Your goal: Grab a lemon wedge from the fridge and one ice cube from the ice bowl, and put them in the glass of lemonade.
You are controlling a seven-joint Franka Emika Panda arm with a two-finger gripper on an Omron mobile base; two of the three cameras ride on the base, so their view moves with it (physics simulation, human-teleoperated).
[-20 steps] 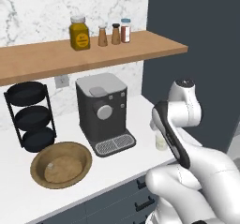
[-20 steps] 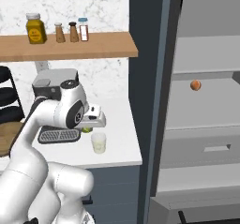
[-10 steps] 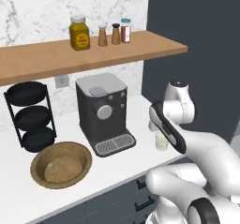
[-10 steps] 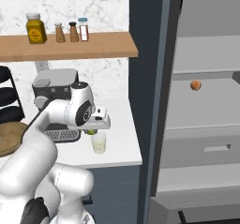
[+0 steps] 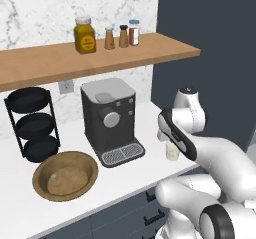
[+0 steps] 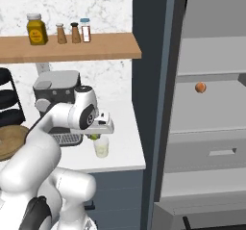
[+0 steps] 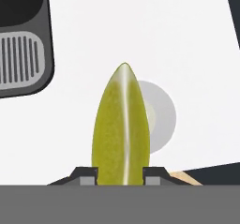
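Observation:
My gripper [image 7: 123, 176] is shut on the lemon wedge [image 7: 123, 129], a yellow-green sliver whose pointed tip sticks out past the fingertips. Straight beyond it stands the glass of lemonade [image 7: 161, 115], seen from above on the white counter. From the right base view, the gripper [image 6: 96, 134] hangs just over the glass of lemonade [image 6: 101, 147], with the wedge [image 6: 95, 137] a little above its rim. The glass [image 5: 172, 152] stands right of the coffee machine. The brown ice bowl [image 5: 35, 175] lies at the counter's front left; no ice cube can be made out in it. The fridge [image 6: 211, 108] stands open.
A dark coffee machine [image 5: 110, 118] stands close left of the glass, its drip tray [image 7: 18, 61] beside the hand. A black three-tier rack [image 5: 32, 123] is at the back left. A wooden shelf [image 5: 150, 50] with jars hangs overhead. An orange fruit [image 6: 200, 87] lies on a fridge shelf.
The arm has swung right and brought the hand a little lower over the glass. The wedge stays in the grip.

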